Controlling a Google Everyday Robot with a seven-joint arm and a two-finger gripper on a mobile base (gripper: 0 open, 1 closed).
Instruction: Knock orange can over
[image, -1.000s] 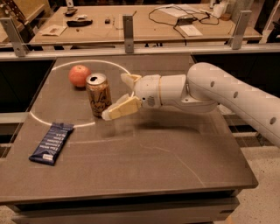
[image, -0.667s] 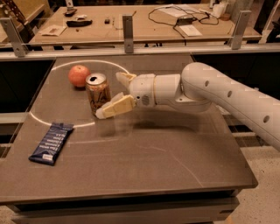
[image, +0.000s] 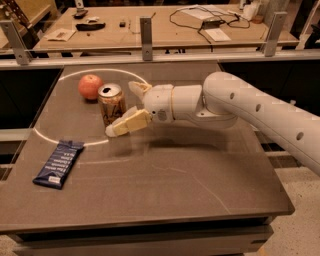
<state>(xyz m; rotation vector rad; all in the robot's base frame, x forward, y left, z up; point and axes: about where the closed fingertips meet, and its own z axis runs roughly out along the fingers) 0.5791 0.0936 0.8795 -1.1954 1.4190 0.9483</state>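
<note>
the orange can (image: 111, 102) stands up on the table (image: 165, 190), just beside the apple (image: 90, 86). the gripper (image: 123, 108) is at the can's right side, its fingers wide apart, holding nothing. one finger lies in front of the can's bottom. a blue snack bar (image: 59, 163) lies well apart.

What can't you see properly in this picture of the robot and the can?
Camera view, all of these:
1. Lower front of the orange can: covered by the near finger of the open gripper, which sits at its right side; contact cannot be told.
2. Print on the can and the blue wrapper: too blurred.
3. The arm: cut off at the right edge.
</note>
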